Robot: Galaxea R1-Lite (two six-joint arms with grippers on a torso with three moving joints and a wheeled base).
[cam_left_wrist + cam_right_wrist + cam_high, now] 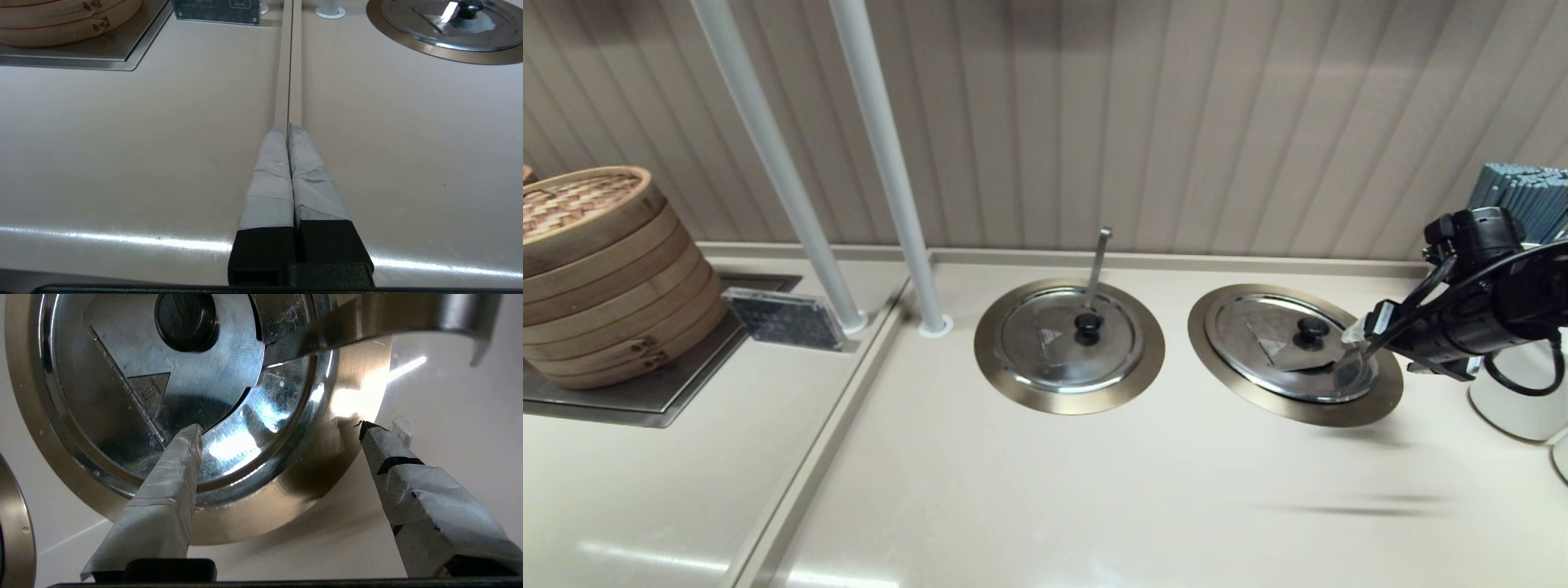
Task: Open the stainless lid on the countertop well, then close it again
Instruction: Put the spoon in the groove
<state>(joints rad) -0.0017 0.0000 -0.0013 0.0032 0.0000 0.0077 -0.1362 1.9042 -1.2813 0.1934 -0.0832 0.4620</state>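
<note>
Hovering at the right side of the bench, the right pincer is seen with its two taped fingers spread wide apart and nothing held between them. The stainless lid is found directly ahead of it and slightly below, seated flat in the countertop well, whose broad bronze-tinted flange is seen all round it. One finger is poised over the lid's near rim, while the other is held out past the flange over bare bench; whether the first touches the steel cannot be told. The black knob is placed at the lid's centre, farther in from the fingertips, so the coming grasp is judged to need a short reach inward across the lid. The flat ladle handle is slanted sideways from the rim, its long axis crossing just beyond the open fingers, and it is judged a likely obstruction. This arm is by far the nearer to the lid.

The left pincer is parked low over the bench seam, well apart from both wells, its fingers pressed together and empty.

The bench surface is smooth, pale and glossy. Farther left, a twin lid with a near-upright ladle handle is set in its own ringed well. Beyond that, two white poles, a small dark sign and stacked bamboo steamers on a steel tray are seen before a ribbed wall.
</note>
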